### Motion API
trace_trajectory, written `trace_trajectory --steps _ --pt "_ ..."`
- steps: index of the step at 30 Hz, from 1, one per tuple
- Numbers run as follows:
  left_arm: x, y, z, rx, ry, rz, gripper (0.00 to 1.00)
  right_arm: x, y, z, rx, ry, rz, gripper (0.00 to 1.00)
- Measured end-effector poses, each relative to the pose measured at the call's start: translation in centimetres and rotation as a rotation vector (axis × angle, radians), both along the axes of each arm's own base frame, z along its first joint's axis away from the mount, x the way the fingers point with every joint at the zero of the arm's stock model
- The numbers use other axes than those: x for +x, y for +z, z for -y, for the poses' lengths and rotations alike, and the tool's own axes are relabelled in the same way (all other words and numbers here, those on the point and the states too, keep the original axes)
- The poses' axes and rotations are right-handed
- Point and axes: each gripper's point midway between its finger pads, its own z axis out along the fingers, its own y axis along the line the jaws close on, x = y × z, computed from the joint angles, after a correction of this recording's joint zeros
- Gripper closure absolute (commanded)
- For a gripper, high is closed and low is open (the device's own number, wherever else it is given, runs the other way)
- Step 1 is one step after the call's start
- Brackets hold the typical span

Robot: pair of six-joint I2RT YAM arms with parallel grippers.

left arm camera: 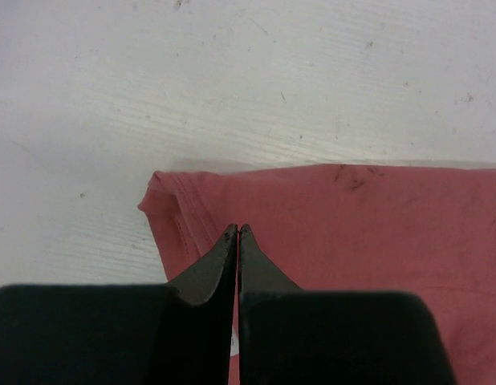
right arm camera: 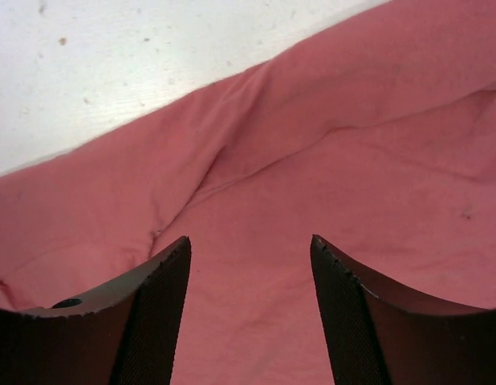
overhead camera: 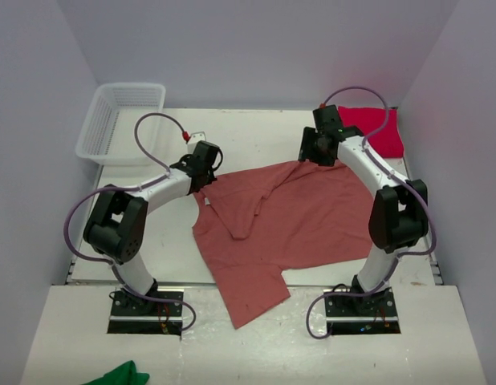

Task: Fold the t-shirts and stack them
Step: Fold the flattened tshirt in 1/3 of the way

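Salmon-red t-shirt [right arm camera: 360, 152] beneath part-open right tool [right arm camera: 250, 239]

Dusty salmon-red t-shirt [overhead camera: 300, 220], brighter crimson t-shirt [overhead camera: 379, 128], white basket [overhead camera: 119, 120], seemingly plain green cloth [overhead camera: 119, 375].

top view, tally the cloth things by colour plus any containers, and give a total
salmon-red t-shirt: 1
crimson t-shirt: 1
green cloth: 1
white basket: 1
total: 4
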Motion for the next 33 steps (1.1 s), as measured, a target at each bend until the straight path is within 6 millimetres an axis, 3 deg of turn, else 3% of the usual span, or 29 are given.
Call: trace_trajectory --steps 5,8,12,15,18,21,26,33 --pt "-0.1 0.7 1.1 -0.048 -0.062 0.006 1.00 1.8 -1.3 3.7 -0.056 -0.092 -0.026 0.35" --pt "-0.7 2.1 1.8 -0.095 -0.098 0.029 1.00 2.6 -2.0 7.9 -0.071 -0.176 -0.042 0.32" --pt "-1.0 3.5 1.8 -0.113 -0.108 0.063 1.00 3.5 -2.6 13.4 -0.086 -0.280 -0.054 0.37" --pt "-0.9 3.5 1.6 -0.099 -0.109 0.066 1.00 4.0 -3.6 16.1 -0.086 -0.328 -0.074 0.39" --pt "-0.7 2.7 1.6 -0.086 -0.108 0.050 1.00 4.2 -5.2 17.0 -0.085 -0.343 -0.108 0.43" --pt "0.0 0.4 1.9 -0.065 -0.109 0.002 1.00 4.2 -6.6 16.8 -0.082 -0.337 -0.139 0.46" --pt "0.3 -2.6 2.1 -0.040 -0.107 -0.062 1.00 4.9 -7.4 17.2 -0.081 -0.345 -0.149 0.47" --pt "1.0 -3.1 1.0 -0.040 -0.081 -0.069 1.00 5.7 -7.2 19.5 -0.073 -0.398 -0.138 0.49"
